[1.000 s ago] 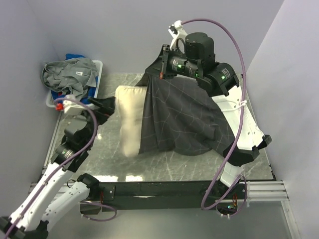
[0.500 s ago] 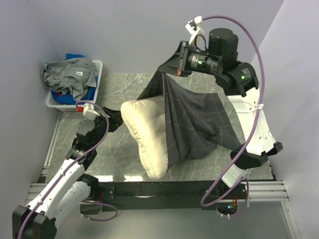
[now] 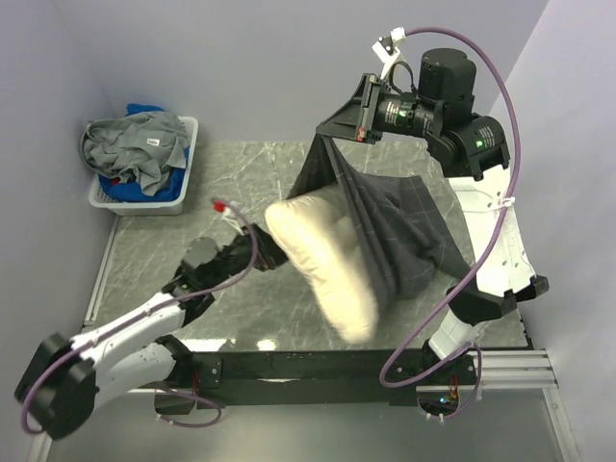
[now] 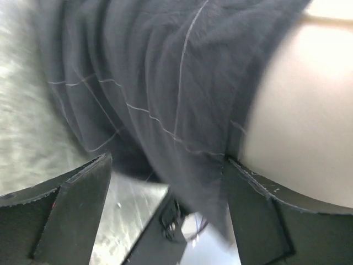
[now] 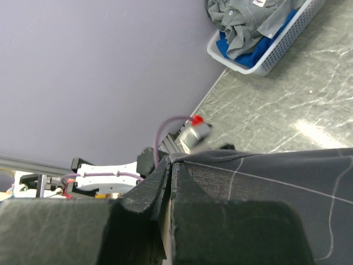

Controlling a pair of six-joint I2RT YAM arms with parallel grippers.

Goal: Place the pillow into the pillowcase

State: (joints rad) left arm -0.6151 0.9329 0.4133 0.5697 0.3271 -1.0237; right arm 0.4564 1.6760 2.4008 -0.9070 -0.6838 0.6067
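Charcoal pillowcase (image 3: 395, 231) half covers pillow (image 3: 322, 260); insertion under way. My right gripper (image 3: 325, 140) clamps the hem; left gripper (image 4: 165, 176), fingers spread, should push deeper.

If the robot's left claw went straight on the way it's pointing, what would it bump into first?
Most likely the pillowcase: its dark gridded cloth fills the space right ahead of the left gripper, whose jaws stand open. The pillow shows just to the right of that line. Depth is hard to judge.

Pillowcase (image 5: 276, 176) edge btwn closed fingers (image 5: 231, 232); basket (image 5: 266, 59) w/ grey+blue clothes (image 5: 242, 16) top right.
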